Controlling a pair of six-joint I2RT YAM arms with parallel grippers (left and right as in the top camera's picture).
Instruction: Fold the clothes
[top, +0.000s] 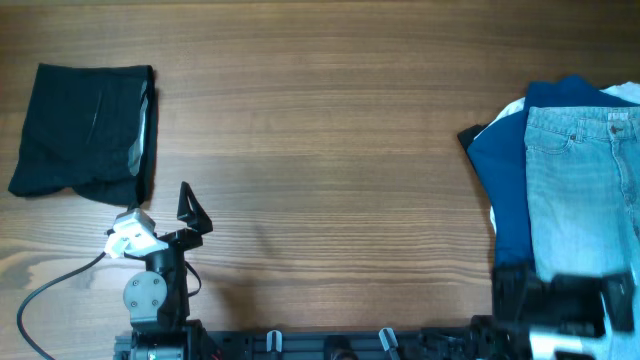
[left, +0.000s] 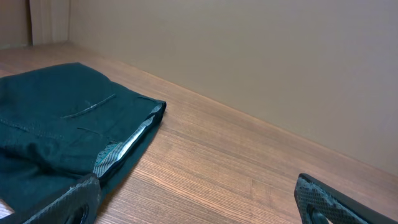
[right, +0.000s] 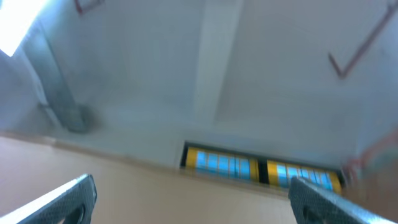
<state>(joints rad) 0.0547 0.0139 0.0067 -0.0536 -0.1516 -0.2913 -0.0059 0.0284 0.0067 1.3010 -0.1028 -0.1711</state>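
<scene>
Ok, got the clothes (top: 85, 130) lying flat at the far-left end of the bench (top: 330, 120), black, doubled over into a rough rectangle. Can see a pale grey lining strip (top: 146, 128) along the right edge in the overhead, and the same lining peeking from between the layers in the left wrist view. Noting an uneven lower edge, bulging at the corner nearest the left arm.

Seeing the left gripper (top: 196, 209) just off that lower right corner, near the clothes but not touching. Spread wide in the left wrist view (left: 199, 205), with nothing between the fingers (left: 78, 199) but bare wood. Pointed across the bench toward a plain beige wall (left: 261, 62), with the clothes (left: 56, 124) off to the view's left.

Also spotting a dark cable (top: 45, 290) looping over the bench beside the left arm's base.

Over at the right end, well apart from the clothes: light blue jeans (top: 585, 185) laid on top of a royal blue garment (top: 510, 170), with a bit of white fabric (top: 628, 94) and a black scrap (top: 470, 135) sticking out from under.

Found the right gripper (right: 196, 202) tilted upward, facing a pale ceiling and a yellow-and-blue band (right: 261, 168), all blurred. Spread wide too, holding nothing. In the overhead, seeing the right arm (top: 560, 305) at the near edge, overlapping the bottom of the jeans.
</scene>
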